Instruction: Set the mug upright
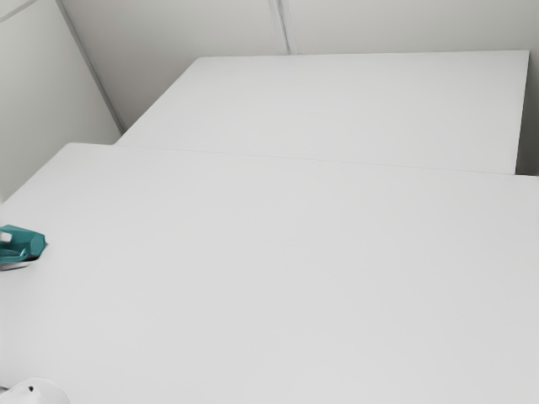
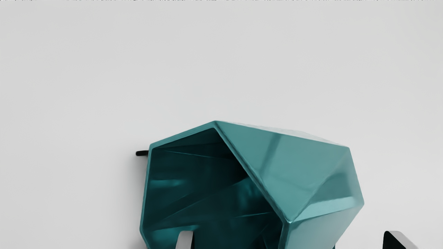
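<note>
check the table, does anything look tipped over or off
The teal mug lies on its side on the table, mouth facing sideways, not up. A black stub pokes out beside it; I can't tell what.

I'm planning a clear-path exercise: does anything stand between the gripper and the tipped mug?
Nothing visible stands between the open gripper and the teal mug, which lies on its side. One fingertip overlaps its mouth in the wrist view. A small black piece pokes out beside the rim, but not between them.

Both look down, exterior across the table [image 1: 295, 278], wrist closer, sharing the mug [image 2: 283, 166].
</note>
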You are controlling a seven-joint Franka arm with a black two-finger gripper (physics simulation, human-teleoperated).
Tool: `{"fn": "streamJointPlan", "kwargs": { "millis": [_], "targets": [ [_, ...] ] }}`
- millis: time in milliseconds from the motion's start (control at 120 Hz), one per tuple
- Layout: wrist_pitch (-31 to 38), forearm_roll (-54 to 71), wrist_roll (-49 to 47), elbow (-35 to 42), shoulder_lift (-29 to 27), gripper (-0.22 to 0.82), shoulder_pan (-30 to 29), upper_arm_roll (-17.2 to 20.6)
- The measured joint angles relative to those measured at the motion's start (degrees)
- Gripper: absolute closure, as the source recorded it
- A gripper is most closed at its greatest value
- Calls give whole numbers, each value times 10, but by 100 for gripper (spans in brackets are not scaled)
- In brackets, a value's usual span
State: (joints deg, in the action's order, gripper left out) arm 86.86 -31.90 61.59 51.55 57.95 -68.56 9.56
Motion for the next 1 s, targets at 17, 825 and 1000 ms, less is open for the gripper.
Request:
{"fn": "streamJointPlan", "kwargs": {
  "millis": [17, 825, 1000],
  "targets": [
    [-1, 0, 0, -1, 1, 2, 0, 2],
    [-16, -3, 6, -13, 2, 56, -7, 32],
    [-24, -3, 6, -12, -3, 66, -10, 42]
  ]
}}
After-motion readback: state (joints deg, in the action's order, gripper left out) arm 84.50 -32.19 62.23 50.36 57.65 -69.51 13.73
